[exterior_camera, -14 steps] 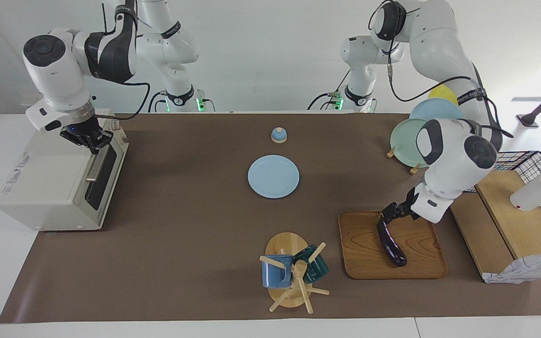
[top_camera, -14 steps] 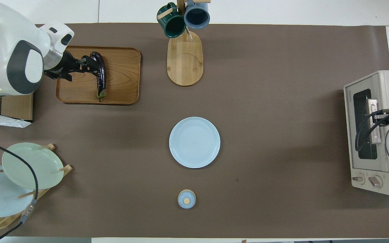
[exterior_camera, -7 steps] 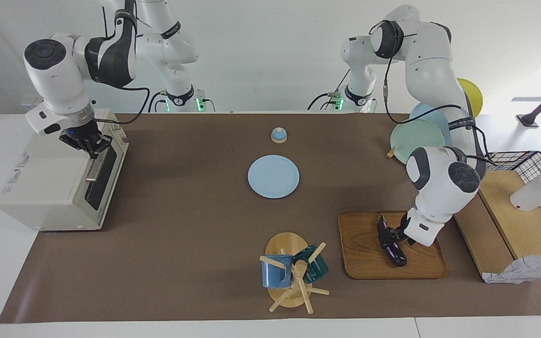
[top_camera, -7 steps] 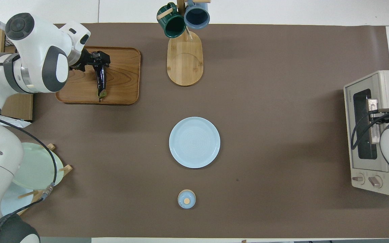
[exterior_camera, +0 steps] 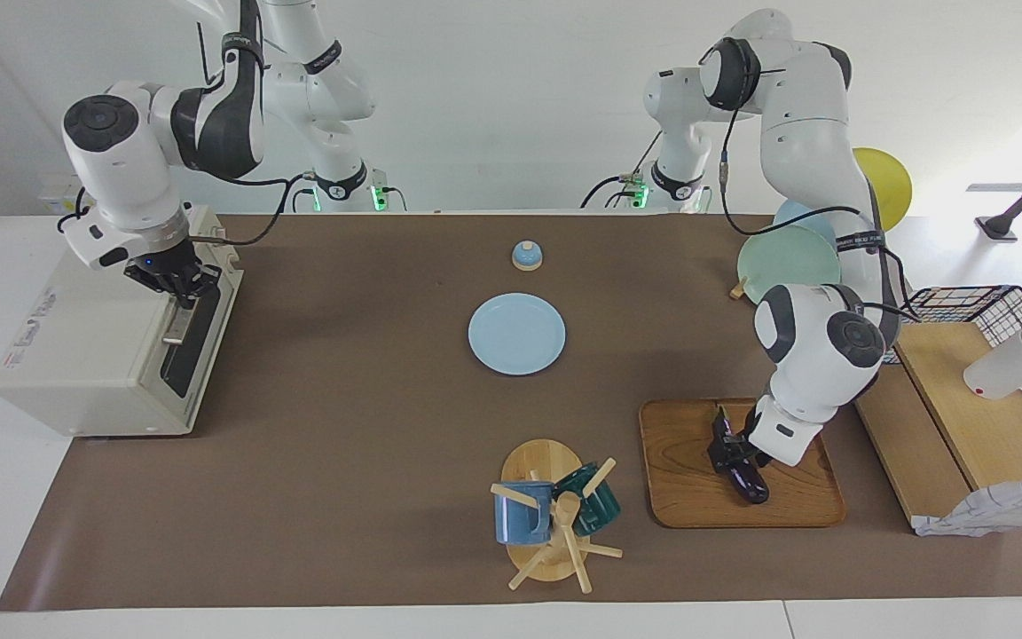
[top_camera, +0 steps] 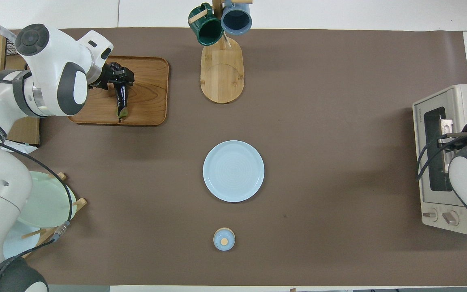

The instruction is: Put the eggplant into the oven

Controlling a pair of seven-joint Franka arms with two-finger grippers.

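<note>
I had my left gripper [exterior_camera: 727,451] down on the eggplant [exterior_camera: 739,470], which lay on the wooden tray [exterior_camera: 688,493] at the left arm's end of the tabletop, the tray sitting farther from me than the blue plate [exterior_camera: 516,334] and beside the mug stand [exterior_camera: 545,522]. From above, my left fingers [top_camera: 125,75] sat around the middle of the eggplant, but whether they had closed on it or only straddled it I could not tell.

My right gripper [exterior_camera: 176,280] was over at the oven [exterior_camera: 90,351], at the right arm's end, right at the bar handle [exterior_camera: 181,321] on the door. Closed on the bar or just against it? I could not tell that either. The door looked shut.

I judged the eggplant to be light, firm enough not to sag, but glossy and rounded, so it would want to slide or roll between flat fingers. If held close to one end, the long free part would hang and swing; near the middle seemed the safer hold. A moderate squeeze was my guess, since hard pressure could bruise the skin.
</note>
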